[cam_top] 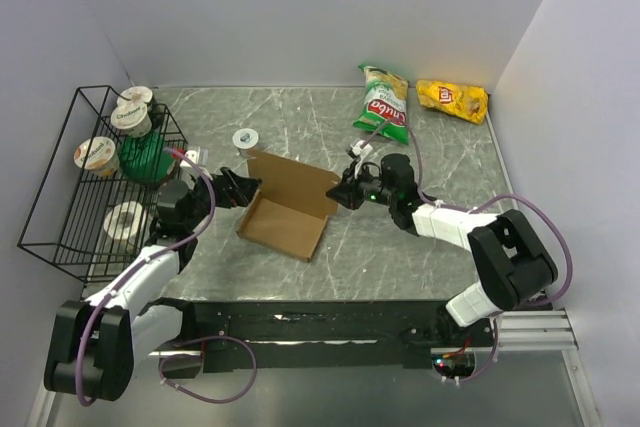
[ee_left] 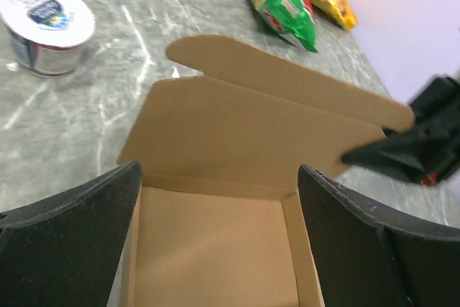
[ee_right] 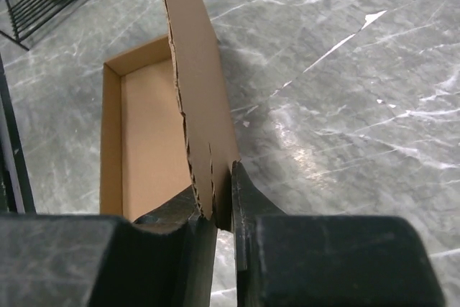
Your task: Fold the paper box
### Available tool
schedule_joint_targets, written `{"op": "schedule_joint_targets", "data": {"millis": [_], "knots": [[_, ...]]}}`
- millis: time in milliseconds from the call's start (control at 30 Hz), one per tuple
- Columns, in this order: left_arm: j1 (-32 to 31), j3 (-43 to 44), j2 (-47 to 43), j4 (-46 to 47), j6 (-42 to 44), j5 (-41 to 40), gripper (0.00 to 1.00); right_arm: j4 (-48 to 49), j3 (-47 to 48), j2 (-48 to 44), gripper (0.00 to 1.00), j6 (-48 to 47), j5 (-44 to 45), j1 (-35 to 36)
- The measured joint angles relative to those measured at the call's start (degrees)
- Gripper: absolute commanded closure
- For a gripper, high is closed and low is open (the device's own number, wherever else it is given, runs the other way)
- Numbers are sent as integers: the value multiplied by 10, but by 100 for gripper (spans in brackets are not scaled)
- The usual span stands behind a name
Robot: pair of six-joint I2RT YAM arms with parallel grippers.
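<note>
Paper box (cam_top: 283, 222) at centre frame, lid raised; right jaws clenched on lid edge; left jaws released, flanking the tray.

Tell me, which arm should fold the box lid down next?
Probably the right. The right tool is shut on the raised lid of the paper box, so it can swing it over. The left tool hangs open at the box's other end, gripping nothing.

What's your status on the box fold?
Left gripper open, at the paper box tray end. Right gripper shut on the lid edge, lid upright. Yogurt cup, green snack bag, yellow snack bag apart from box; nothing blocking.
</note>
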Motion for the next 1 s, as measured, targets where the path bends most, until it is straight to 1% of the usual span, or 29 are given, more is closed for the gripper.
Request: {"op": "schedule_joint_targets", "data": {"millis": [133,267,367,467,633,700,733,800,833,933,1000], "knots": [[0,-13,-9,16,0,20,4,-31,26,14,83,-31,-59,-31],[3,-35,-24,33,2,30,4,-96,68,24,84,-77,-119,-62],[7,-38,-15,45,8,37,4,-141,95,29,87,-107,-160,-76],[10,-38,19,69,18,45,3,-175,115,38,87,-134,-184,-82],[11,-16,122,81,52,47,1,-212,123,48,87,-159,-204,-83],[11,-7,147,93,63,47,5,-219,123,50,87,-163,-207,-83],[11,-3,154,98,66,47,12,-222,123,50,87,-164,-208,-84],[11,7,170,113,76,49,19,-223,123,50,87,-164,-209,-84],[11,13,177,120,80,51,27,-223,123,50,87,-165,-210,-85],[11,21,190,140,90,58,36,-223,123,51,86,-165,-210,-87],[12,21,191,151,95,64,39,-223,123,52,86,-165,-210,-88]]}}
